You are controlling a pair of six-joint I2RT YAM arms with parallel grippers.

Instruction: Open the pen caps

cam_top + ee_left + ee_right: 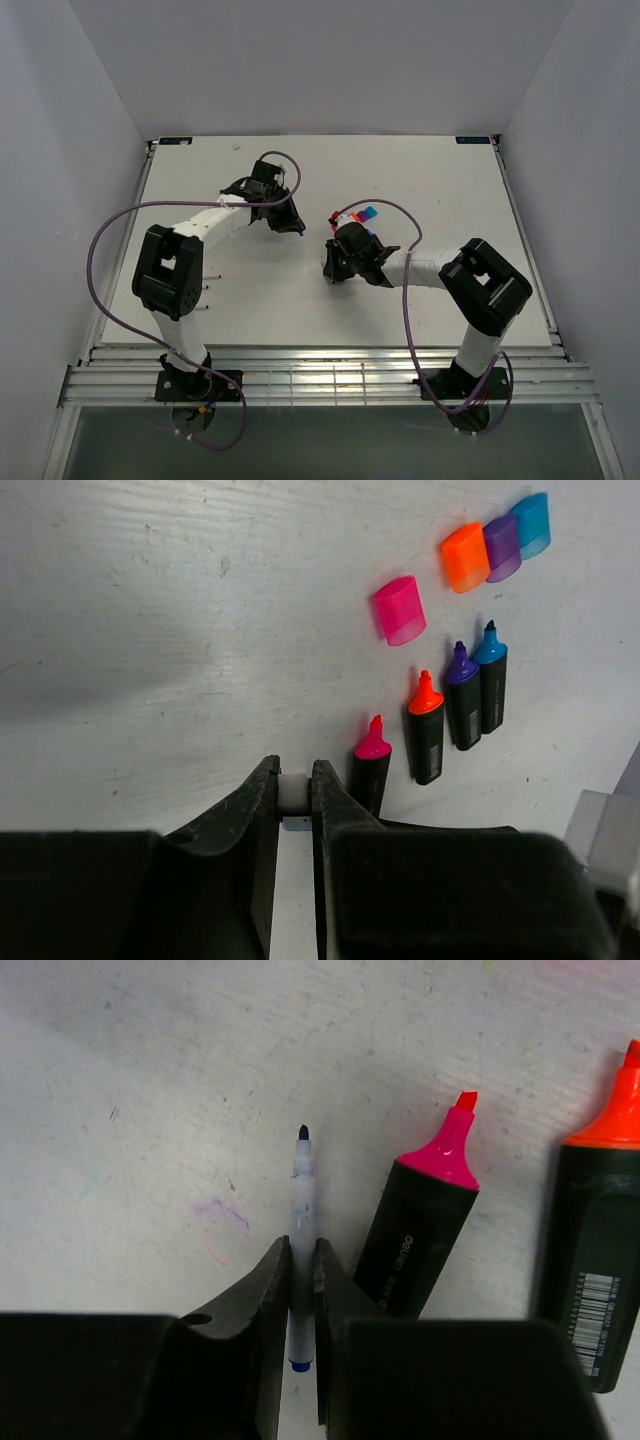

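Four loose pen caps lie on the table in the left wrist view: pink (398, 610), orange (465, 557), purple (501, 548) and cyan (531, 525). Below them lie four uncapped black markers, tipped pink (372, 765), orange (425, 730), purple (462, 700) and blue (490, 680). My left gripper (295, 775) is shut on a small white piece with blue under it (294, 792), seemingly a cap. A thin white pen (302, 1200) with a bare dark blue tip sits in my right gripper (302, 1250), which is shut on it beside the pink marker (420, 1230).
An orange-tipped marker (595, 1250) lies at the right of the right wrist view. From above, both grippers (297, 228) (345, 222) sit near mid-table, the coloured caps (368, 213) just behind the right one. Faint ink marks (225, 1215) stain the white table (450, 190).
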